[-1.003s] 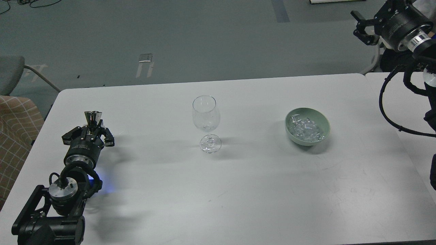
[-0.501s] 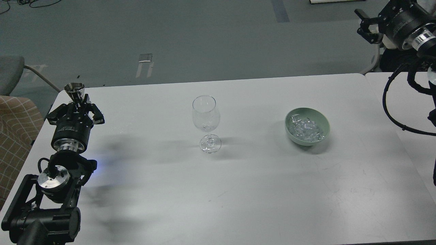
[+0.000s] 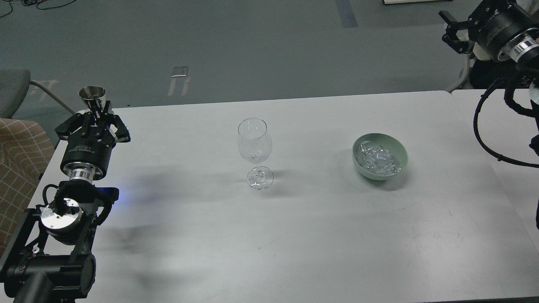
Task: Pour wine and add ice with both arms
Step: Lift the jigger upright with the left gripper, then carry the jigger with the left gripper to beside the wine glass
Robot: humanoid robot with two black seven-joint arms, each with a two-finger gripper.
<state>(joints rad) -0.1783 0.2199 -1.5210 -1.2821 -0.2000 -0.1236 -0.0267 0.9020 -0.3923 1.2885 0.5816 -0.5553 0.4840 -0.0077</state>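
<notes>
A clear stemmed wine glass (image 3: 254, 151) stands upright at the middle of the white table (image 3: 294, 235). A pale green bowl (image 3: 400, 156) to its right holds several clear ice chunks (image 3: 379, 161). My left gripper (image 3: 96, 112) at the far left is shut on a small silver conical measuring cup (image 3: 92, 95) and holds it upright above the table's left edge. No wine shows; the cup's shiny inner wall can be seen. My right gripper (image 3: 451, 29) is raised at the top right, off the table, empty with its fingers apart.
A second white table (image 3: 497, 126) adjoins on the right. A grey chair (image 3: 12, 90) and a chequered seat (image 3: 17, 168) stand beyond the left edge. Grey floor lies behind the table.
My left gripper has lifted the silver cup off the table and carried it up and to the left. My right gripper has barely moved.
</notes>
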